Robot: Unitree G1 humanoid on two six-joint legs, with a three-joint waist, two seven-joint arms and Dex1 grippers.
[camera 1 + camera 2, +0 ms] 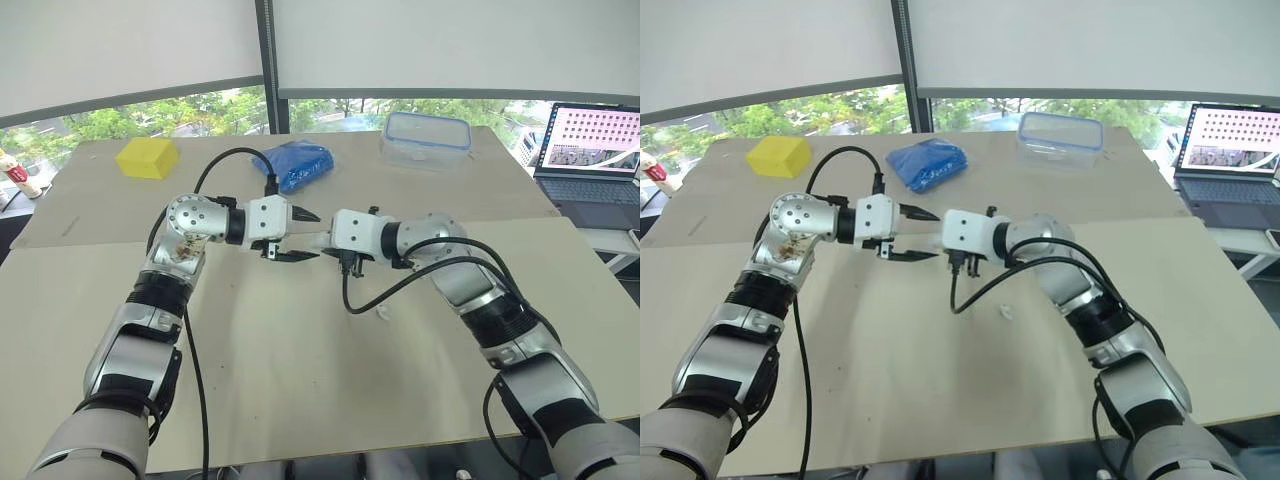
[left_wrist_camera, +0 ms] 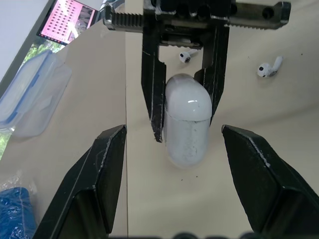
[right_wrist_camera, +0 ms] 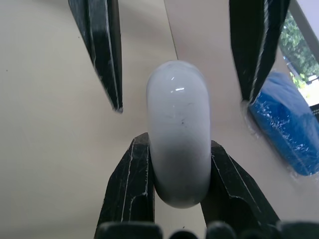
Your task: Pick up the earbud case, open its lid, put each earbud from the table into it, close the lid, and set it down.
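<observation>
My right gripper (image 3: 179, 148) is shut on the white earbud case (image 3: 179, 129) and holds it above the middle of the table, with the lid closed. My left gripper (image 2: 175, 133) is open, one black finger (image 2: 107, 164) on each side of the case (image 2: 185, 124), not touching it. In the left eye view the two grippers meet tip to tip, left gripper (image 1: 308, 236) facing right. Two white earbuds (image 2: 187, 55) (image 2: 269, 67) lie on the table beneath; one earbud (image 1: 383, 313) lies below the right forearm.
At the far side of the table are a yellow sponge (image 1: 148, 157), a blue bag (image 1: 297, 163) and a clear plastic container (image 1: 426, 139). A laptop (image 1: 590, 160) stands off the table's right edge. Black cables hang from both wrists.
</observation>
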